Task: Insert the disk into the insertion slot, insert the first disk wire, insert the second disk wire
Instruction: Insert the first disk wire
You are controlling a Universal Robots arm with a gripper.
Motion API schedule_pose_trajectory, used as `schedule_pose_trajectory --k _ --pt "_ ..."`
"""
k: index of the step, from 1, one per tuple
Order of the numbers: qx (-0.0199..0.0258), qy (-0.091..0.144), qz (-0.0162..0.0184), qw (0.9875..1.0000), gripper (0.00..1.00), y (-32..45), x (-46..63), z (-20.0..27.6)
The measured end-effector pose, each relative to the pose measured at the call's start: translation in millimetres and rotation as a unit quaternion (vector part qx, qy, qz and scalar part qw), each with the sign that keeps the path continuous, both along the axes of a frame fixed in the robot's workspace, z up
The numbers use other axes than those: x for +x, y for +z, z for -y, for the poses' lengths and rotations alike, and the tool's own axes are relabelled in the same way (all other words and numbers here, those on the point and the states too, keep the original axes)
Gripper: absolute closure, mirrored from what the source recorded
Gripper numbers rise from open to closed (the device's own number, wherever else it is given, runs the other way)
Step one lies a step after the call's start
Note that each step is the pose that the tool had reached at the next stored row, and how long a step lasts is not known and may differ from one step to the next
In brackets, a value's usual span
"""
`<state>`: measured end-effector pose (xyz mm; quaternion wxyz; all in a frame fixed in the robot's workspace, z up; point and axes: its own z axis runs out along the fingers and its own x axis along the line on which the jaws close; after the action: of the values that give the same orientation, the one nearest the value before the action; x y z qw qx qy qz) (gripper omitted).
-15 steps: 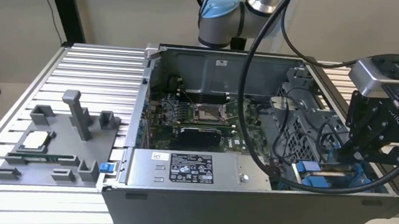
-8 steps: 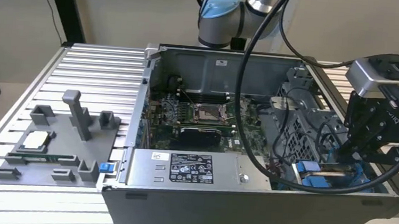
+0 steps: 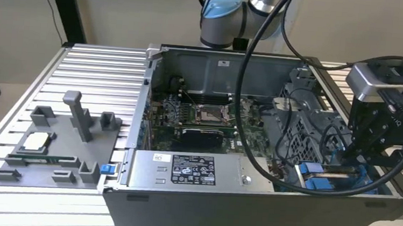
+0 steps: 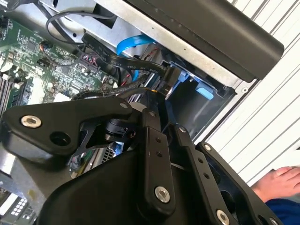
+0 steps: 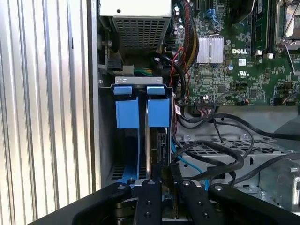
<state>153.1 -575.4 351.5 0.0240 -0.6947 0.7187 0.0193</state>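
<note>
Already slotted, disk (image 5: 158,112) in bright blue carrier, gripper (image 5: 168,177) pinching black wire (image 4: 127,63)

The arm (image 3: 222,28) is built of rounded silver-grey joint housings, one closed by a light blue cap (image 3: 221,5). A thick black cable (image 3: 241,94) hangs from its upper part in a long loop, with thinner black cables beside it. Near the wrist sits a silver-grey block (image 3: 368,83), box-shaped, with a black plug and lead at its side. The tool (image 3: 362,150) beneath it is matt black and blocky. In the second wrist view its black link bars (image 4: 152,159) are flat with rounded ends and carry round silver screws (image 4: 162,194) at the pivots. A broader black plate (image 4: 61,124) bears one recessed silver screw and an open round hole.
</note>
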Motion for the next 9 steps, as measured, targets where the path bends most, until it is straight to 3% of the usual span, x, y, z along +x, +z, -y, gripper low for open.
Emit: schedule_pose_trajectory --k 9 --pt "0.0000 0.009 0.0011 1.0000 1.00 -3.6 -0.1 -0.3"
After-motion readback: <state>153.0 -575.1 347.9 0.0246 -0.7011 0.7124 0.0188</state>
